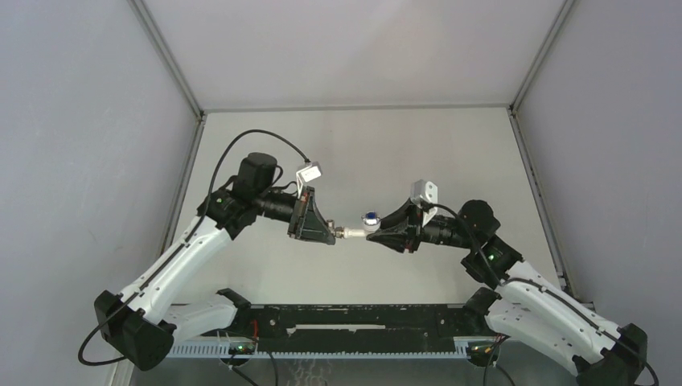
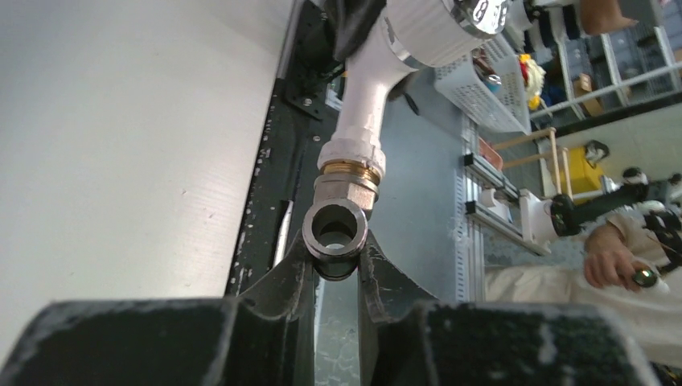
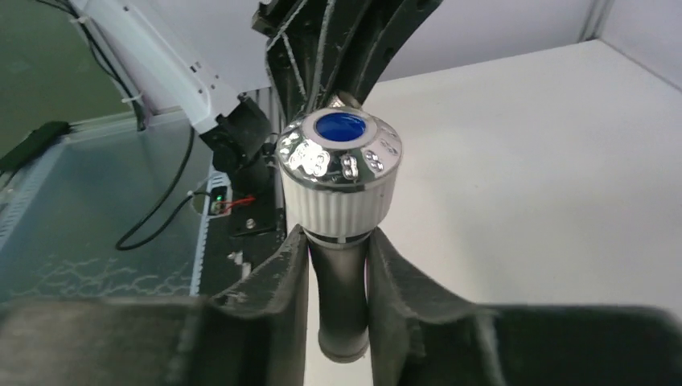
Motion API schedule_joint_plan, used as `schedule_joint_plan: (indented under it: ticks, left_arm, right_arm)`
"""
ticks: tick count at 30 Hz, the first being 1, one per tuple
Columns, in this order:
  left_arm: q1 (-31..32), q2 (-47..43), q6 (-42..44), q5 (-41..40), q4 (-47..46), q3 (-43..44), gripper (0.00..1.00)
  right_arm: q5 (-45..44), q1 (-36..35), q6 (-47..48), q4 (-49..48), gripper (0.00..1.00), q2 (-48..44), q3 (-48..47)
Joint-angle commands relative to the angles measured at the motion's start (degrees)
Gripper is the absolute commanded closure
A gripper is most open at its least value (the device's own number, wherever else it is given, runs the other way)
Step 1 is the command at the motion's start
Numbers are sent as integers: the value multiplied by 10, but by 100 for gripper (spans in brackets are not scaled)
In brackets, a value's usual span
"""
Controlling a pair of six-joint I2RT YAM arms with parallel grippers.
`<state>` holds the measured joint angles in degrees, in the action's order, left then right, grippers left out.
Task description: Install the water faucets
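Grey metal fitting [image 2: 336, 233] clamped in the left hand [image 2: 336, 269], butted end to end against the white tap piece [image 2: 362, 96], with a brass collar [image 2: 350, 170] at the joint. Right hand [image 3: 338, 269] clamped on that tap's stem, just under its chrome knob [image 3: 339, 173]. Both held above the counter [image 1: 354, 153]. Seemingly joined already; likely left: final tightening, then letting go.
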<state>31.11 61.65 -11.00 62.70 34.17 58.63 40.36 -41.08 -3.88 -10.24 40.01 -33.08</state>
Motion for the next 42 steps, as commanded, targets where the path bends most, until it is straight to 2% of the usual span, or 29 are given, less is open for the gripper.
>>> schedule_joint_plan:
  ticks: [1,3,5,9,10,12,14,16,17,20,24,32,36,42]
  left_arm:
    - [4,-9,17,-20,-8,37,100]
    - [12,-8,25,-22,-7,41,100]
    - [22,-13,36,-40,-7,44,100]
    - [31,-39,49,-74,-38,30,100]
    - [31,-44,47,-78,-51,24,100]
    - [31,-52,34,-65,-76,13,100]
    - [31,-48,15,-32,-97,8,100]
    - [31,-33,8,-22,-91,12,100]
    - [31,-27,9,-22,-86,14,100]
    - [30,-21,4,-36,-84,16,100]
    - [31,2,-17,-32,-84,30,100]
    - [31,18,-31,-16,-59,52,100]
    - [31,9,-40,-11,-53,54,100]
    - [31,4,-50,-9,-49,53,100]
  right_arm:
    - [-72,3,-123,-70,78,20,-29]
    - [-68,25,-229,-81,86,31,-35]
    - [-11,60,-351,-85,96,59,-56]
    - [102,109,-604,-111,99,156,-80]
    - [122,110,-657,-125,95,179,-79]
    - [134,106,-686,-142,68,202,-75]
    - [105,104,-653,-112,44,187,-73]
    - [57,109,-574,-20,4,139,-86]
    - [22,112,-530,42,1,118,-98]
    - [-40,131,-426,160,0,65,-118]
    - [-92,137,-284,227,0,-7,-116]
    - [-91,68,-32,108,0,-170,-17]
    - [-47,9,60,113,0,-154,-19]
    - [-50,-54,91,82,2,-72,-20]
